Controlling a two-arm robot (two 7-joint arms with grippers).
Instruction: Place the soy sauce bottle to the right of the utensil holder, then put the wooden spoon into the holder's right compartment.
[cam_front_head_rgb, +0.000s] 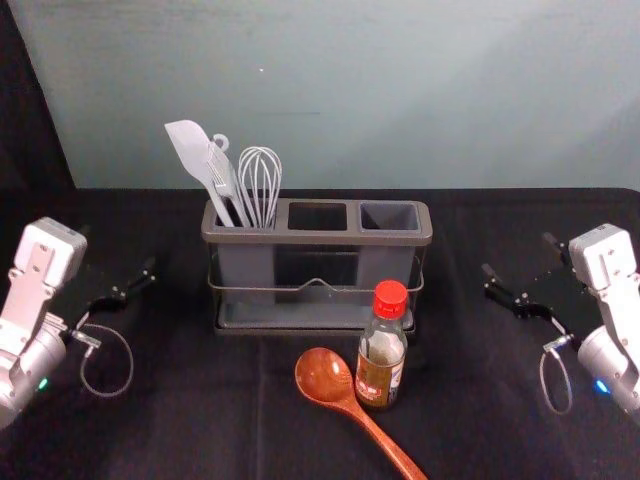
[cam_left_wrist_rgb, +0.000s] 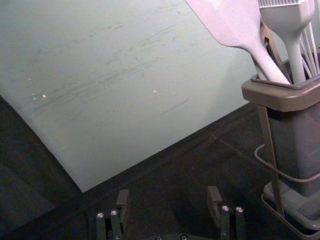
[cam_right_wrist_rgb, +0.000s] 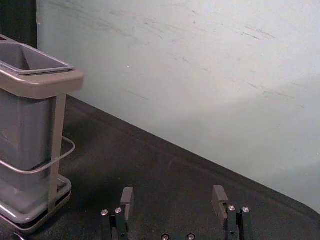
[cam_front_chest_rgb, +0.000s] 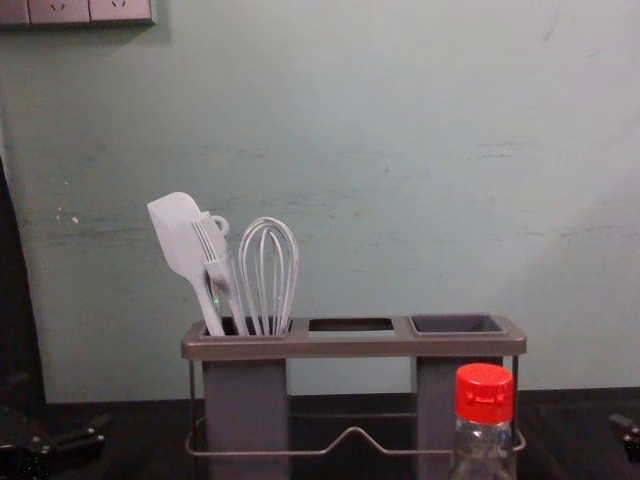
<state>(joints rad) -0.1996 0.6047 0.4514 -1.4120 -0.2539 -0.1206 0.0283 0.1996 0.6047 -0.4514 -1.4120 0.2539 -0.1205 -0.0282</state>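
The utensil holder (cam_front_head_rgb: 318, 238) stands at the middle back, its right compartment (cam_front_head_rgb: 390, 217) empty. In front of its right part the soy sauce bottle (cam_front_head_rgb: 383, 350) stands upright, red cap on; the chest view shows the bottle (cam_front_chest_rgb: 484, 420) before the holder (cam_front_chest_rgb: 352, 346). The wooden spoon (cam_front_head_rgb: 324, 376) lies left of the bottle, bowl toward the holder, handle toward the front. My left gripper (cam_front_head_rgb: 128, 284) is left of the holder, open and empty, as the left wrist view shows of the gripper (cam_left_wrist_rgb: 169, 202). My right gripper (cam_front_head_rgb: 520, 272), right of the holder, is also open and empty in the right wrist view (cam_right_wrist_rgb: 173, 202).
A white spatula (cam_front_head_rgb: 193, 158), a brush and a whisk (cam_front_head_rgb: 260, 182) stand in the holder's left compartment. Dark cloth (cam_front_head_rgb: 200, 420) covers the table, with a pale wall (cam_front_head_rgb: 350, 90) behind. Between the holder and my right gripper lies a stretch of bare cloth.
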